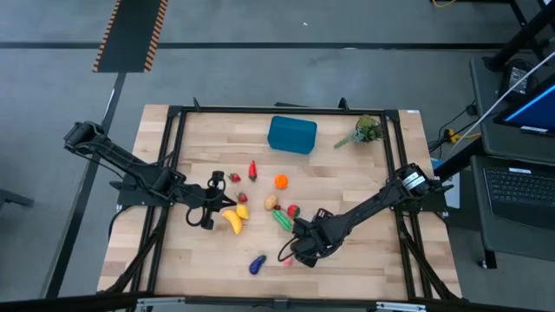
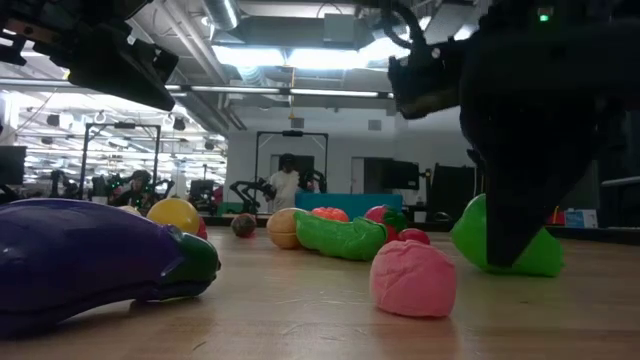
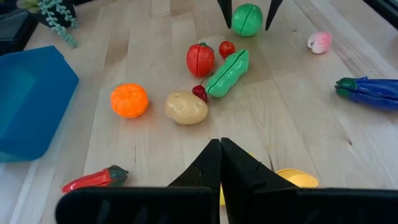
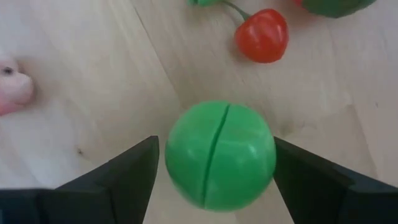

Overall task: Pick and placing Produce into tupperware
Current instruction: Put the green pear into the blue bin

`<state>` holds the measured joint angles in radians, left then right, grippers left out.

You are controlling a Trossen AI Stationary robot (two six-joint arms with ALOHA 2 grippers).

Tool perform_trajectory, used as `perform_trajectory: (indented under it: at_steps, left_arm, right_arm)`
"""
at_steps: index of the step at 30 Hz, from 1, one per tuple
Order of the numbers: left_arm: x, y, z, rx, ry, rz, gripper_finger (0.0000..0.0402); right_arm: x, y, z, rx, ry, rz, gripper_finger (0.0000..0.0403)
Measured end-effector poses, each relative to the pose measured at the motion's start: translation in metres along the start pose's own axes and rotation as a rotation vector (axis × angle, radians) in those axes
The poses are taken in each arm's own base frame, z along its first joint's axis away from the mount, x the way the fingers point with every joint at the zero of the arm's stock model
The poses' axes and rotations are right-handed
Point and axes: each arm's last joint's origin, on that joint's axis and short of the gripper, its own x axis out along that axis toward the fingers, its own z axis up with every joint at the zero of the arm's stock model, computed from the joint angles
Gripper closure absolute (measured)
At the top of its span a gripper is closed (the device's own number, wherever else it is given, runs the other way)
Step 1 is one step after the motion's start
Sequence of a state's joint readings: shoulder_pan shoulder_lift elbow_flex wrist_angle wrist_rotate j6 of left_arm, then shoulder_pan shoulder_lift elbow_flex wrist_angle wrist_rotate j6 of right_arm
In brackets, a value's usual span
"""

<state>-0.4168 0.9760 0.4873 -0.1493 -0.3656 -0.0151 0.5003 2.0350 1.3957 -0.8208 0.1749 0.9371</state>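
The left tool [image 1: 206,217] sits pinched shut and empty, a yellow banana [image 1: 232,220] just beside it. The right tool [image 4: 214,165] stands wide open astride a green ball [image 4: 219,154] on the bench [image 1: 364,251]; the teal tub [image 1: 291,134] lies well beyond.

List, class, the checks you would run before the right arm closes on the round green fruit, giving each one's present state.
1. Right gripper open: ok.
2. Green fruit sits between its fingers: ok.
3. Fingers already touching the fruit: cannot tell.
4. Red cherry outside the jaws: ok.
5. Teal tub empty and unobstructed: ok.
6. Left gripper shut, away from the fruit: ok.
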Motion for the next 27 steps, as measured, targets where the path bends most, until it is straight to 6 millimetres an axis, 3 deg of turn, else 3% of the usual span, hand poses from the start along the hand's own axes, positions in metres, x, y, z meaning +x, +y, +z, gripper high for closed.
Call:
perform_trajectory:
  at_steps: [12, 19, 27]
  left_arm:
    - [0.0, 0.0001, 0.0, 0.0, 0.0, 0.0, 0.0401]
    - [0.0, 0.0001, 0.0, 0.0, 0.0, 0.0, 0.0401]
    - [0.0, 0.0001, 0.0, 0.0, 0.0, 0.0, 0.0401]
  right_arm:
    - [0.009, -0.0057, 0.003, 0.021, 0.001, 0.01, 0.0108]
    - [0.009, -0.0061, 0.0034, 0.023, -0.011, 0.001, 0.0179]
    - [0.0088, -0.0065, 0.0038, 0.023, -0.011, -0.001, 0.0182]
